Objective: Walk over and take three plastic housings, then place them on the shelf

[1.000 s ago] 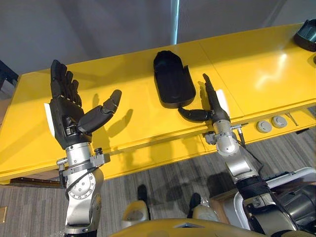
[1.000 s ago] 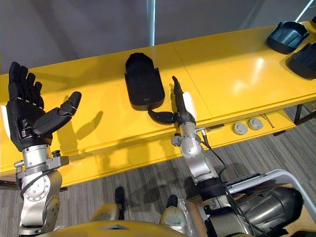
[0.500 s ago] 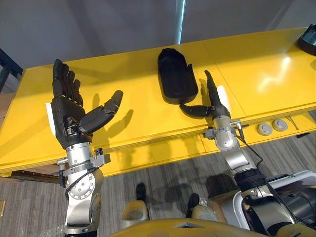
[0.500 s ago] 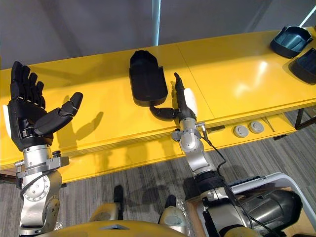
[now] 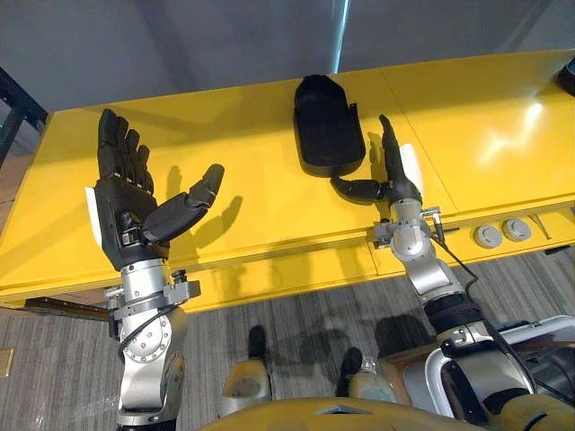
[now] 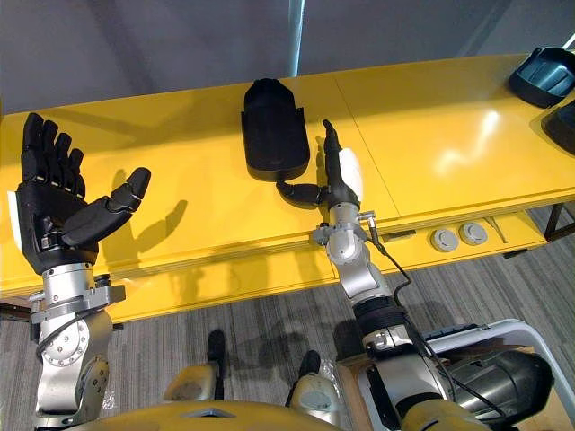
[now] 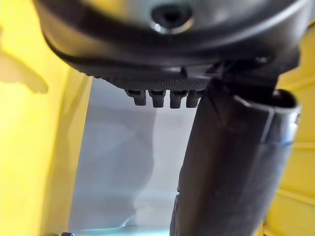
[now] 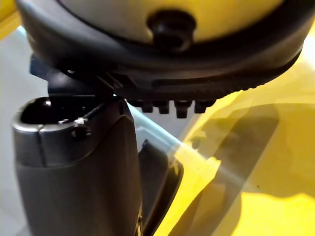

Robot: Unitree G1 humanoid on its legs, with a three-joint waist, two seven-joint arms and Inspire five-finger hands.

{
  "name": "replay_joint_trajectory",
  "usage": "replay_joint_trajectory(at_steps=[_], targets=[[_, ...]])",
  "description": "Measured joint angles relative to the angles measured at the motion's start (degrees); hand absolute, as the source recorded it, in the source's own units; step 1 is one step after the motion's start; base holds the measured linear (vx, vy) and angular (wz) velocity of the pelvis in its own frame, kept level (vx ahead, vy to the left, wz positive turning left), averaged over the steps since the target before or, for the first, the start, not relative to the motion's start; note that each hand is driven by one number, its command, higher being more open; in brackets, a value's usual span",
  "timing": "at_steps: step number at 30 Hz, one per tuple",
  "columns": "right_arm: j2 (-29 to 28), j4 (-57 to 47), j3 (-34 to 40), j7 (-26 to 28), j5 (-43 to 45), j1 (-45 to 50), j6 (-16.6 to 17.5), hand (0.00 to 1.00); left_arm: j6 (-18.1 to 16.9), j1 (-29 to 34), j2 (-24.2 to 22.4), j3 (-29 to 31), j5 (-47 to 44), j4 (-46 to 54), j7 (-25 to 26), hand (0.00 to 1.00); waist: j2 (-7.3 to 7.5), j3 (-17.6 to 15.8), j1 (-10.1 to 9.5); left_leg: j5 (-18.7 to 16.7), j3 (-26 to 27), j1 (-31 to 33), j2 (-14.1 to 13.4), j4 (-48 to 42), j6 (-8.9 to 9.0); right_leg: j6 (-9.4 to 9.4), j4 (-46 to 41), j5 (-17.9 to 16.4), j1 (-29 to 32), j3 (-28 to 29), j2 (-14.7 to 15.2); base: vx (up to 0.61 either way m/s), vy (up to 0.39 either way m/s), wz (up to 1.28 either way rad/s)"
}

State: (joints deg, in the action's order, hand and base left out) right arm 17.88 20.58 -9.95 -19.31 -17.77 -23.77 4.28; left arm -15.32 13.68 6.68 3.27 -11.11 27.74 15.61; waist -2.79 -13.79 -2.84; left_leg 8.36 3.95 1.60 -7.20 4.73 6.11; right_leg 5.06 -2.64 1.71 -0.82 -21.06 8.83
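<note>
A black plastic housing [image 5: 328,136] lies on the yellow table [image 5: 243,206], hollow side up, a little past the table's middle. My right hand [image 5: 388,180] is open just to its right at the near end, fingers straight and thumb reaching toward the housing's near edge without touching it. Part of that housing [image 8: 160,182] shows beyond the thumb in the right wrist view. My left hand [image 5: 135,202] is raised open over the table's left part, palm facing inward and empty. Two more dark housings [image 6: 546,76] sit at the table's far right.
Two round grey sockets [image 5: 501,233] are set in the table's front rail at the right. A grey wall runs behind the table. Grey carpet floor [image 5: 296,332] lies in front of the table.
The camera has moved slightly, so the scene shifts. My right hand is still by the housing's right side. The left hand keeps its pose.
</note>
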Motion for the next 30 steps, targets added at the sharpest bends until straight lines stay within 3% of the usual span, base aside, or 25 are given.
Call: replay_joint_trajectory(at_steps=[3,6,9,14,19,24,30], targets=[[-0.34,-9.50,1.87,0.02,0.04,9.22,1.80,1.00,-0.67,1.86,-0.01,0.16,0.01,0.02,-0.73,1.00,0.01,0.01,-0.31,-0.17,0.30,-0.04,0.07,0.00,-0.02,0.42,0.87,0.33,-0.27,0.27,-0.09,0.05,-0.026,-0.02],[-1.40,-19.55,6.32,0.34,-0.02,22.16,6.69,1.00,-0.83,4.57,-0.14,1.61,-0.01,0.02,-1.15,1.00,0.20,0.11,0.20,-0.91,1.41,-0.58,0.12,0.00,0.13,0.63,1.37,0.50,-0.36,1.12,-0.07,0.07,-0.016,-0.18],[-4.65,-26.88,13.44,1.46,0.19,31.61,11.37,1.00,-1.20,6.89,-1.21,4.42,-1.71,0.04,-3.15,1.00,0.55,0.40,2.14,-2.24,3.84,-2.94,0.02,0.02,0.30,0.78,2.13,0.58,-1.62,3.21,-0.15,0.05,-0.013,-0.34],[-7.00,-33.02,19.11,1.12,1.58,36.72,16.19,1.00,-2.34,6.82,-1.84,4.32,-5.85,0.69,-6.92,1.00,2.06,2.77,4.92,-3.65,7.16,-5.10,-0.62,0.02,0.71,0.90,3.57,0.81,-2.30,6.25,-0.95,0.03,-0.011,-0.38],[-11.16,-33.38,20.89,-4.53,8.57,37.34,14.19,1.00,-2.34,5.05,-2.34,-0.13,-12.21,1.51,-12.70,1.00,2.32,4.84,5.78,-4.62,10.77,-7.35,-0.88,0.00,0.83,1.01,3.67,1.22,-2.32,9.97,-1.36,0.03,0.002,-0.35],[-14.31,-34.93,22.20,-4.79,11.46,44.37,10.10,1.00,-2.14,4.11,-2.29,-5.71,-17.73,1.87,-17.17,1.00,1.64,5.61,7.49,-6.57,16.81,-9.53,-0.92,-0.46,1.02,1.51,3.85,1.87,-1.04,15.95,-1.79,0.01,0.034,-0.61],[-19.51,-35.69,29.23,-5.10,22.01,54.06,9.13,1.00,-1.68,-3.17,-1.07,-11.82,-19.70,-1.21,-15.56,1.00,1.04,5.95,13.35,-9.20,25.03,-12.10,-1.58,-1.62,1.77,1.97,3.95,2.65,0.85,23.74,-3.16,0.03,0.024,-0.70]])
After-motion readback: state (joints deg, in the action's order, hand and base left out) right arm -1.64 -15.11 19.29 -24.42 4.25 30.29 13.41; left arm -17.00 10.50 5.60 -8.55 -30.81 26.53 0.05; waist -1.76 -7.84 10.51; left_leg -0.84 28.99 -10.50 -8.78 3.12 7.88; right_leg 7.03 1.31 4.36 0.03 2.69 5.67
